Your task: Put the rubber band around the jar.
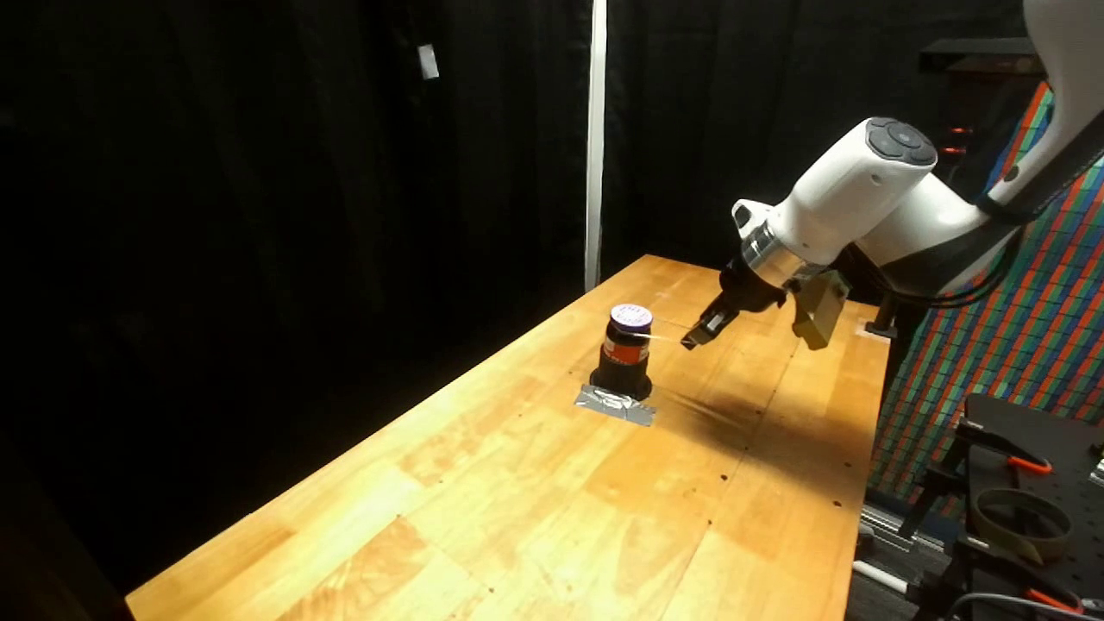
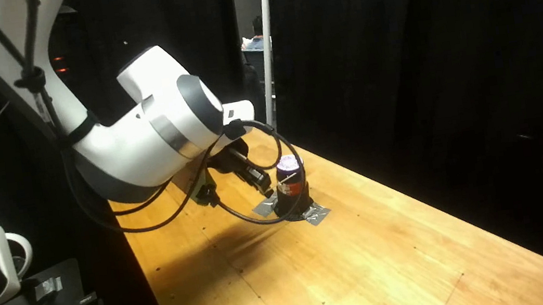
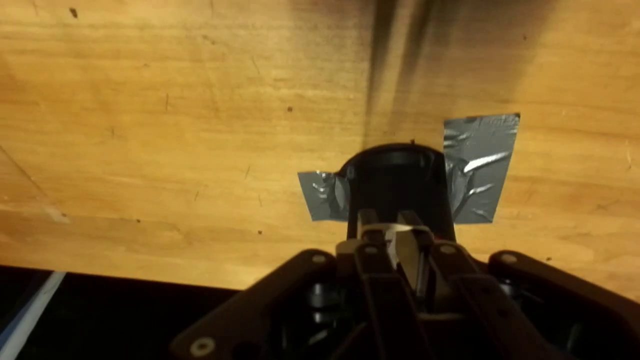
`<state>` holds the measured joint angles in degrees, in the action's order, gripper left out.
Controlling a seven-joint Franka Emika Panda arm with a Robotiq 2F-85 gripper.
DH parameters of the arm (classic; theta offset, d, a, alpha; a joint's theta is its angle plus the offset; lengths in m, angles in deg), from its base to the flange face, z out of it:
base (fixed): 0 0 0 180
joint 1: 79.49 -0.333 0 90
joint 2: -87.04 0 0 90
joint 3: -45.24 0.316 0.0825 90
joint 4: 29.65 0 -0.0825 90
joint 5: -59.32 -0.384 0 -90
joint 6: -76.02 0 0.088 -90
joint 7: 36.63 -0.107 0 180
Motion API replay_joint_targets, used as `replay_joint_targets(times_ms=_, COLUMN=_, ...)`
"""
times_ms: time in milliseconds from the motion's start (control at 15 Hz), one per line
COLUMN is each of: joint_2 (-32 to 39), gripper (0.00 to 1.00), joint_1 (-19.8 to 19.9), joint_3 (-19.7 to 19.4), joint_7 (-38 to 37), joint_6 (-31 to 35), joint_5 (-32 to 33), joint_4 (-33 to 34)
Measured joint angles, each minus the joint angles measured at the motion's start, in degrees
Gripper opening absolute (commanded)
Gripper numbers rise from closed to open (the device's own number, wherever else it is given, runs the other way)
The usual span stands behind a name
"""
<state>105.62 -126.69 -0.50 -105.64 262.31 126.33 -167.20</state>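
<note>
tool point(image 3: 389, 218): one, at the end of one arm point(image 1: 849, 207), just beside the jar and tilted down toward it. its two fingers point(image 3: 367, 217) stand slightly spread, a narrow gap between them. one rubber band point(image 3: 395, 227) passes as a pale strand across both fingertips in the wrist view. in an exterior view it runs in a taut line from the tips to the jar point(image 1: 625, 350) and across its side just under the lid point(image 1: 631, 317); the far side is hidden, so cannot tell whether the loop goes fully round. jar: one, upright, with one purple lid, pale and written on at the top, one orange-red stripe and one black base point(image 3: 400, 185) with a flared foot. gray tape point(image 3: 482, 165): two pieces, overlapping the foot on opposite sides and stuck to the worktop point(image 1: 535, 517), one, wooden. one looped black cable point(image 2: 258, 222) crosses in front of the jar in an exterior view. further out: black curtains point(image 1: 259, 216), one white pole point(image 1: 595, 147), one person point(image 2: 257, 41), partly visible through a gap.
</note>
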Motion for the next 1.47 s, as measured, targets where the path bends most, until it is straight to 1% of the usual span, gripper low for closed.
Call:
replay_joint_targets(times_ms=133, joint_2=1.7, gripper=0.17, joint_1=-8.4, joint_3=-8.8, joint_7=-7.0, joint_6=2.6, joint_5=5.1, joint_4=1.9)
replay_joint_targets(times_ms=200, joint_2=3.1, gripper=0.17, joint_1=-12.8, joint_3=-13.1, joint_7=-9.3, joint_6=4.3, joint_5=5.9, joint_4=2.5)
replay_joint_targets(times_ms=333, joint_2=6.9, gripper=0.17, joint_1=-21.0, joint_3=-20.9, joint_7=-11.7, joint_6=8.4, joint_5=5.0, joint_4=2.8)
replay_joint_targets(times_ms=400, joint_2=9.3, gripper=0.17, joint_1=-24.6, joint_3=-24.3, joint_7=-11.7, joint_6=11.0, joint_5=2.8, joint_4=2.4)
replay_joint_targets(times_ms=533, joint_2=15.5, gripper=0.17, joint_1=-30.9, joint_3=-30.0, joint_7=-10.2, joint_6=17.3, joint_5=-5.1, joint_4=0.1)
replay_joint_targets(times_ms=667, joint_2=22.0, gripper=0.17, joint_1=-35.2, joint_3=-32.8, joint_7=-7.4, joint_6=23.3, joint_5=-14.2, joint_4=-3.7)
replay_joint_targets(times_ms=800, joint_2=28.4, gripper=0.17, joint_1=-37.5, joint_3=-32.5, joint_7=-5.0, joint_6=29.0, joint_5=-23.2, joint_4=-8.1)
replay_joint_targets(times_ms=867, joint_2=31.7, gripper=0.17, joint_1=-38.1, joint_3=-31.3, joint_7=-3.9, joint_6=32.0, joint_5=-27.6, joint_4=-10.5)
replay_joint_targets(times_ms=1000, joint_2=37.7, gripper=0.17, joint_1=-38.4, joint_3=-27.3, joint_7=-2.7, joint_6=37.5, joint_5=-35.8, joint_4=-14.3)
replay_joint_targets(times_ms=1133, joint_2=42.8, gripper=0.17, joint_1=-38.5, joint_3=-23.0, joint_7=-2.0, joint_6=41.2, joint_5=-43.0, joint_4=-16.3)
replay_joint_targets(times_ms=1267, joint_2=47.1, gripper=0.17, joint_1=-39.2, joint_3=-19.7, joint_7=-1.6, joint_6=43.3, joint_5=-50.4, joint_4=-17.0)
replay_joint_targets(times_ms=1467, joint_2=52.2, gripper=0.16, joint_1=-42.3, joint_3=-16.2, joint_7=-1.6, joint_6=43.5, joint_5=-63.9, joint_4=-17.4)
